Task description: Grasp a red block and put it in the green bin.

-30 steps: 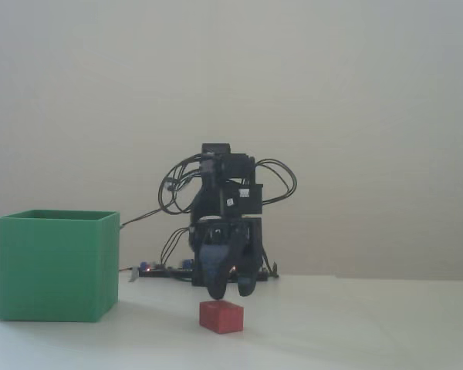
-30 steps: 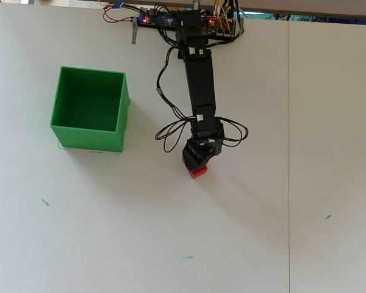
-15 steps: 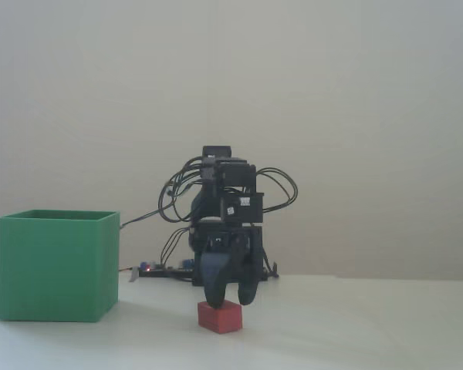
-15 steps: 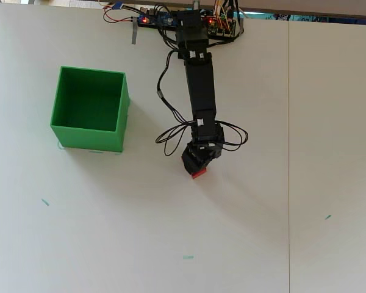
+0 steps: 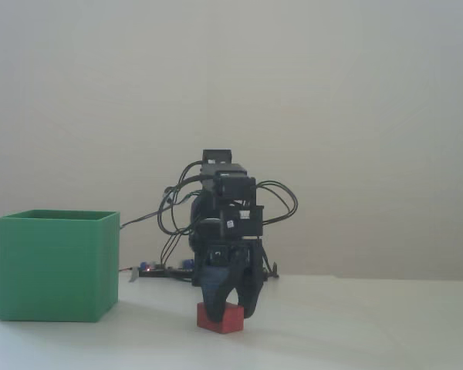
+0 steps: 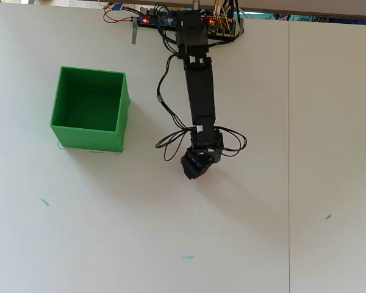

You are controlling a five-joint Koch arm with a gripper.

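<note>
Gripper lowered over the red block on the white table.

The green bin [image 6: 89, 110] stands open-topped toward the table's left edge in the overhead view. Well to its right, near the table's middle, the red block [image 5: 224, 320] rests on the table [image 6: 232, 238]; the gripper [image 5: 231, 308] straddles it, jaws narrowly apart on either side.

The arm reaches forward, its claw [image 5: 231, 311] pointing straight down, jaws parted.

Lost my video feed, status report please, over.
Gripper open, jaws straddling the small red block, not closed. Block on the white table, not lifted. Large green open-top bin empty, path to it clear.
</note>
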